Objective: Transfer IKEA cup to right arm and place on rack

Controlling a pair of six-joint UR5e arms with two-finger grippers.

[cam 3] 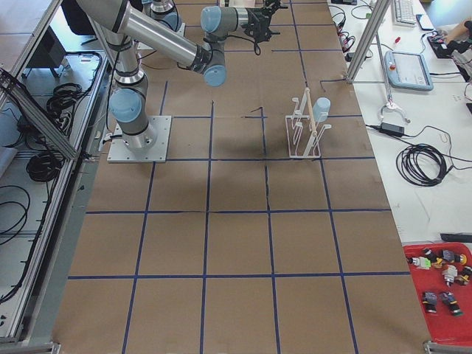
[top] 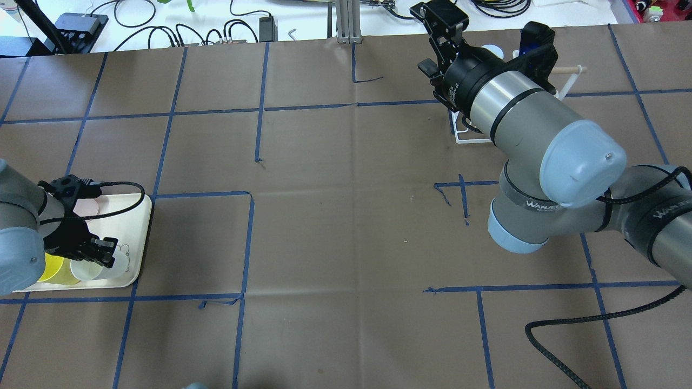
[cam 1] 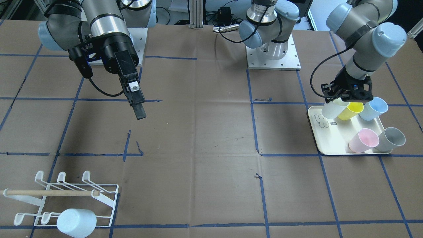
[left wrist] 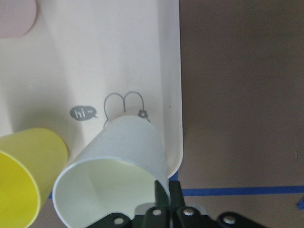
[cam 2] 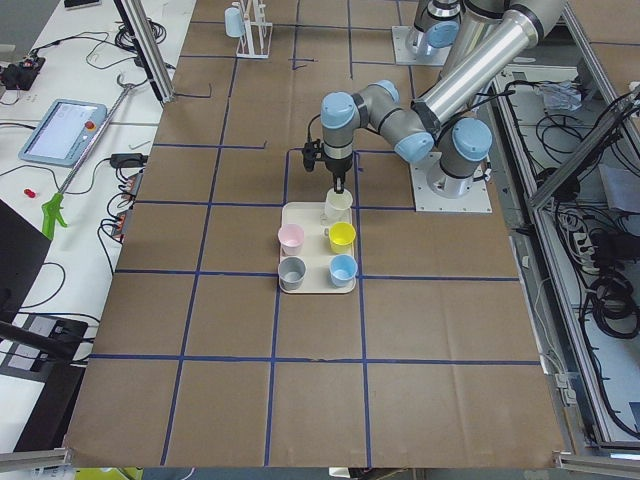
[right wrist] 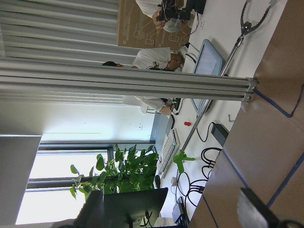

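My left gripper (cam 1: 340,100) is shut on the rim of a white cup (left wrist: 118,156), pinched between its fingertips (left wrist: 160,195) in the left wrist view. The cup (cam 1: 330,111) hangs tilted over the near corner of the cream bear tray (cam 1: 330,145); I cannot tell whether its base touches the tray. The right arm's gripper (cam 1: 139,112) hovers above the table far from the cup, long flat fingers apart and open, holding nothing. The white wire rack (cam 1: 105,198) with its wooden dowel (cam 1: 49,192) stands at the table's far end, a pale blue cup (cam 1: 76,223) hung on it.
On the tray stand a yellow cup (cam 1: 351,110), a blue cup (cam 1: 374,109), a pink cup (cam 1: 363,140) and a grey cup (cam 1: 392,138). The arm bases (cam 1: 273,53) sit at the robot's edge. In the overhead view the right arm hides most of the rack (top: 465,136).
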